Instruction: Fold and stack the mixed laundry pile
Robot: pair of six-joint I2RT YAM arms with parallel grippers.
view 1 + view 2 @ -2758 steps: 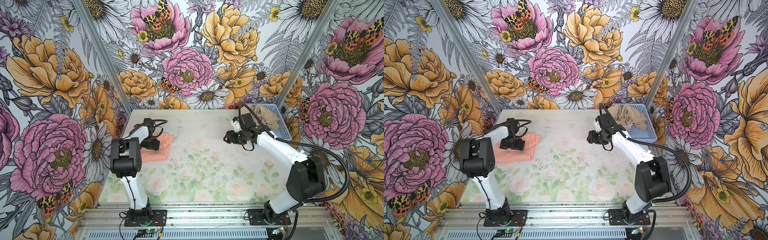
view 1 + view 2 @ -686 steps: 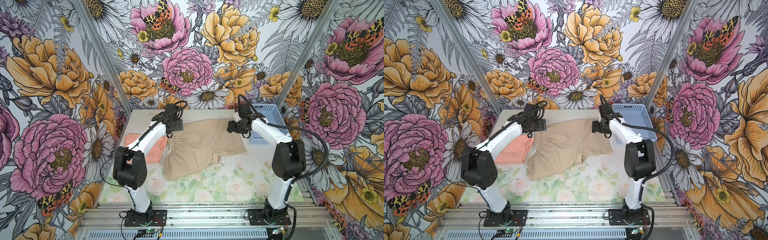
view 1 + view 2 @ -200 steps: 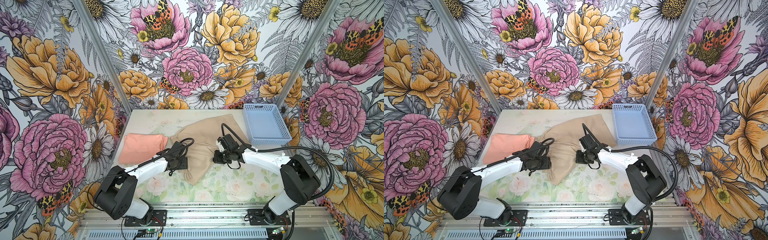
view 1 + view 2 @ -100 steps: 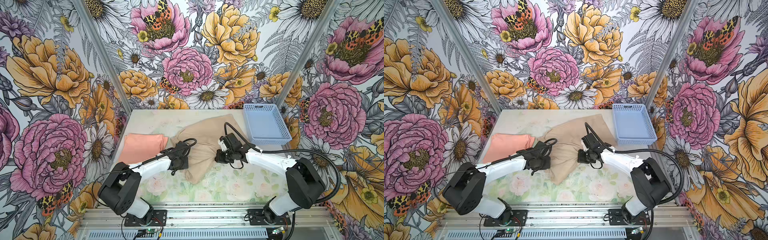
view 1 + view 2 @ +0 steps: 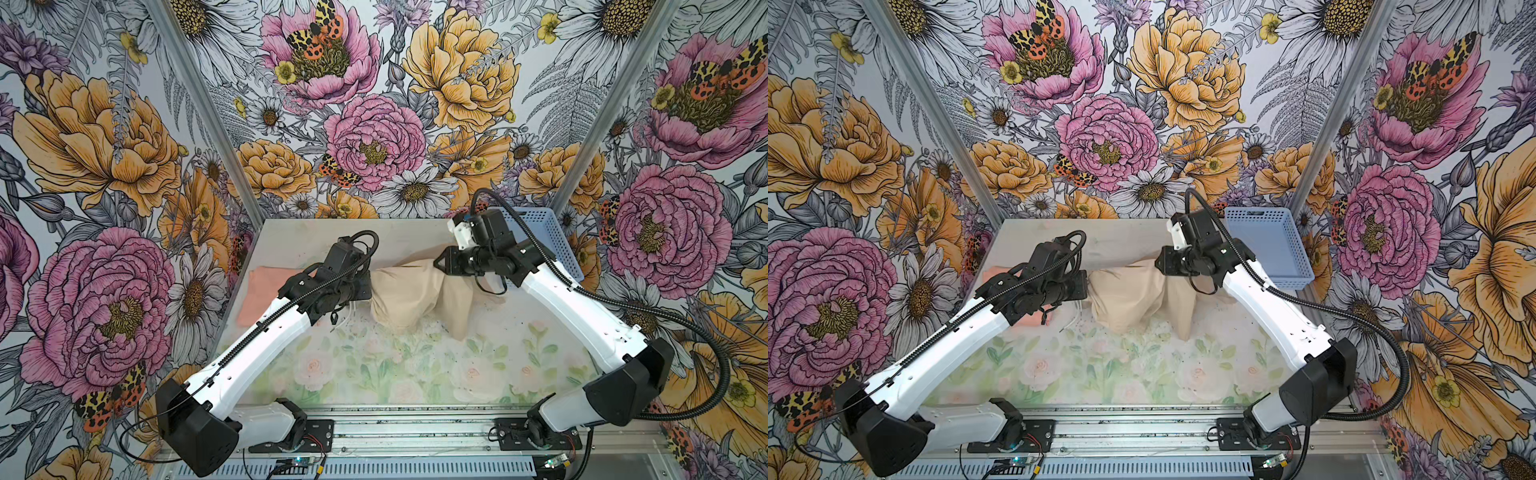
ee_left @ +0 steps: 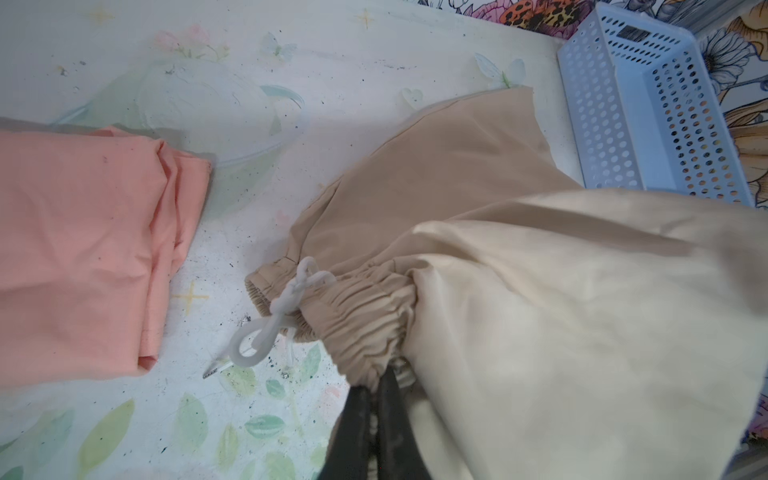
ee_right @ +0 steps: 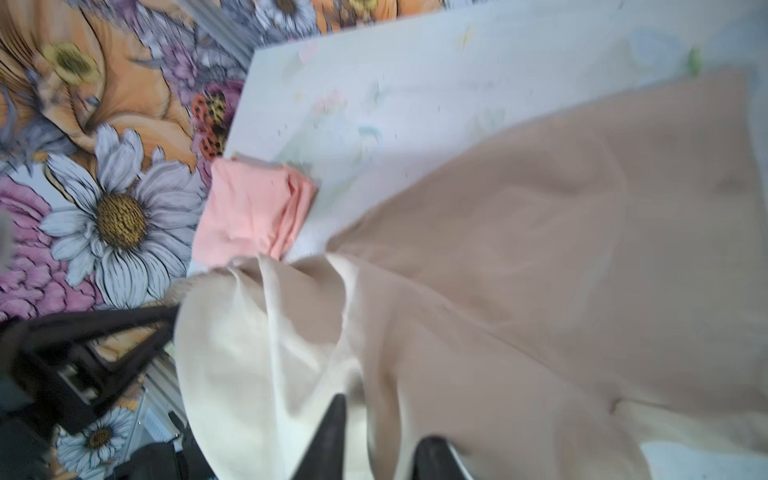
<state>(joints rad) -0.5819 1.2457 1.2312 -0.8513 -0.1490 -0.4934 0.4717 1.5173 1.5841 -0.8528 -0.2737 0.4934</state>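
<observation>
The beige garment point(image 5: 407, 295) point(image 5: 1129, 295) hangs bunched between my two grippers above the middle of the table. My left gripper point(image 5: 370, 286) point(image 6: 376, 386) is shut on its gathered waistband point(image 6: 365, 316), beside the white drawstring point(image 6: 286, 303). My right gripper point(image 5: 438, 264) point(image 7: 382, 428) is at the garment's other raised corner; its jaws stand apart with a fold of the cloth point(image 7: 540, 249) still between them. The salmon T-shirt point(image 5: 259, 286) point(image 6: 83, 249) lies folded at the table's left side, partly hidden under my left arm.
An empty light blue perforated basket point(image 5: 552, 241) point(image 5: 1266, 241) stands at the back right, just behind my right arm. Flowered walls close in the left, right and back sides. The near half of the table point(image 5: 395, 374) is bare.
My left gripper has shut on the waistband. Both grippers have risen and moved back from the front, lifting the beige garment. The right jaws, shut a moment ago, have come apart.
</observation>
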